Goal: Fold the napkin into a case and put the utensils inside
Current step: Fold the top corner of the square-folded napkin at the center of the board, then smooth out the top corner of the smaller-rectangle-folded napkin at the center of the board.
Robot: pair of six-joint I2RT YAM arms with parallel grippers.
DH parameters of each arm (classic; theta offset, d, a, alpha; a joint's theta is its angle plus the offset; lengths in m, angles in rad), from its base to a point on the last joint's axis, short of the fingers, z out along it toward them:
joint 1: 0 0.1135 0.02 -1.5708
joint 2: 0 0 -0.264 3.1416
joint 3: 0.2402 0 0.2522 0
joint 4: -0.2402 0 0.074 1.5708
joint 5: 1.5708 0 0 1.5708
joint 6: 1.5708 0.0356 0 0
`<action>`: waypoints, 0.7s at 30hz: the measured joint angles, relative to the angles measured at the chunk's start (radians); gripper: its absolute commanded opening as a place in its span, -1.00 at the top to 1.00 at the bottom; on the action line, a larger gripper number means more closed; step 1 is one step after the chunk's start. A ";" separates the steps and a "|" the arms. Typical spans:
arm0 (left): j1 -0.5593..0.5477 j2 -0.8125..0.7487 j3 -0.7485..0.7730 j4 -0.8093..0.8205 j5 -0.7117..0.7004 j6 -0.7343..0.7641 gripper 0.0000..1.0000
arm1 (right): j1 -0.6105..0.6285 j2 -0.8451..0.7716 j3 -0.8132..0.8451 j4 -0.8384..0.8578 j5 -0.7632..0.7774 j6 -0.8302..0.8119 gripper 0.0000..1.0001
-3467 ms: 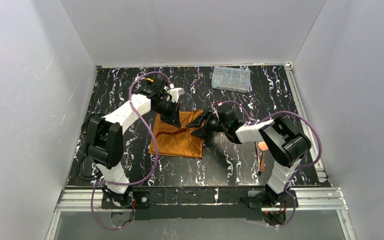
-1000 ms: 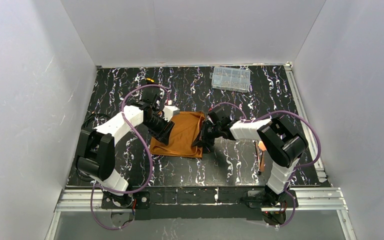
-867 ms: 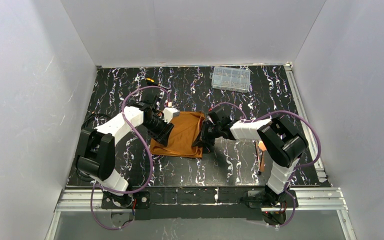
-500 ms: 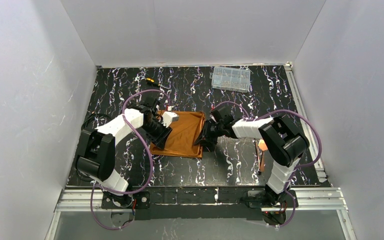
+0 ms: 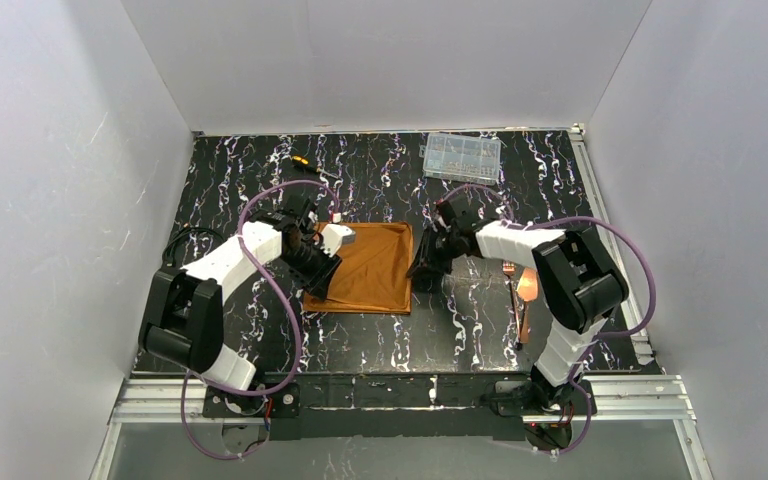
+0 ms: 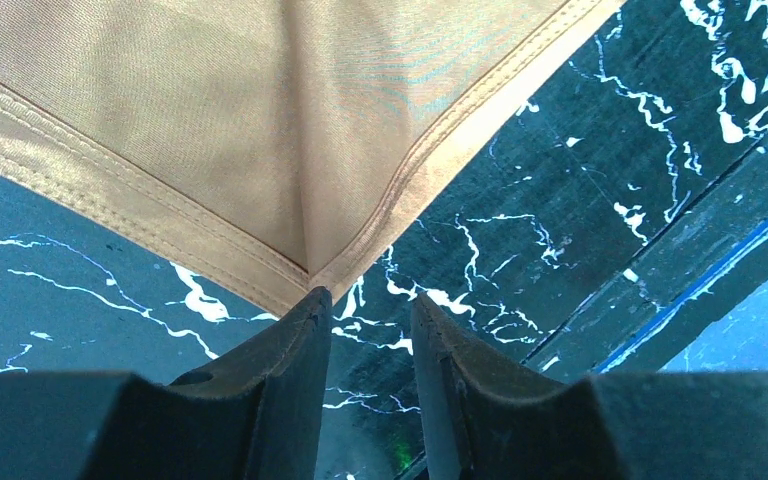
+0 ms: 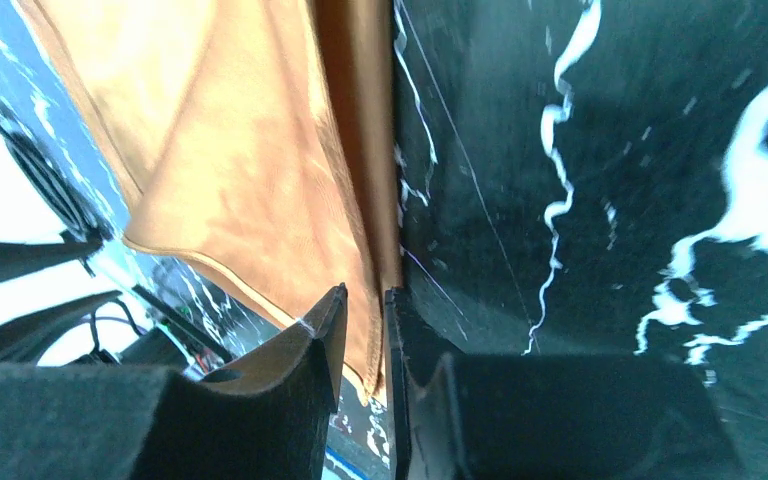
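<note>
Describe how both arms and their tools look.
The left arm and right arm match: white shell links between chunky black joints, each trailing a looping purple cable. The left tool and right tool are matte black, with two blunt wedge-shaped fingers.

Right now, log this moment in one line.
napkin: lying flat | left gripper: open, at napkin corner | right gripper: open, astride right edge | utensils: outside, right of napkin

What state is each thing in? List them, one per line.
napkin: folded, lying flat on the table.
utensils: loose on the table, outside the napkin.
left tool: open at the napkin's corner, holding nothing.
right tool: slightly open at the napkin's edge.
</note>
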 measured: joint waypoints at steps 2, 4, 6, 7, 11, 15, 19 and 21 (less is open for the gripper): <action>0.000 -0.015 0.000 -0.007 0.007 -0.005 0.34 | -0.021 0.000 0.057 -0.047 0.019 -0.037 0.42; 0.000 -0.026 0.000 -0.017 0.015 -0.009 0.34 | -0.038 0.000 0.111 -0.073 0.029 -0.065 0.41; 0.000 -0.032 -0.003 -0.019 0.018 -0.010 0.34 | -0.048 0.000 0.155 -0.089 0.033 -0.082 0.40; 0.000 -0.033 -0.006 -0.018 0.018 -0.010 0.34 | -0.051 0.000 0.177 -0.095 0.033 -0.088 0.41; 0.000 -0.034 -0.024 -0.018 0.016 -0.008 0.35 | -0.050 0.009 0.231 -0.099 0.022 -0.099 0.49; 0.000 -0.034 -0.042 -0.018 0.008 -0.004 0.37 | -0.050 0.089 0.304 -0.103 -0.007 -0.106 0.56; 0.000 -0.034 -0.056 -0.010 -0.001 0.001 0.39 | -0.068 0.216 0.376 -0.092 -0.057 -0.110 0.58; 0.000 -0.034 -0.068 -0.003 -0.005 0.003 0.43 | -0.083 0.266 0.396 -0.090 -0.076 -0.110 0.59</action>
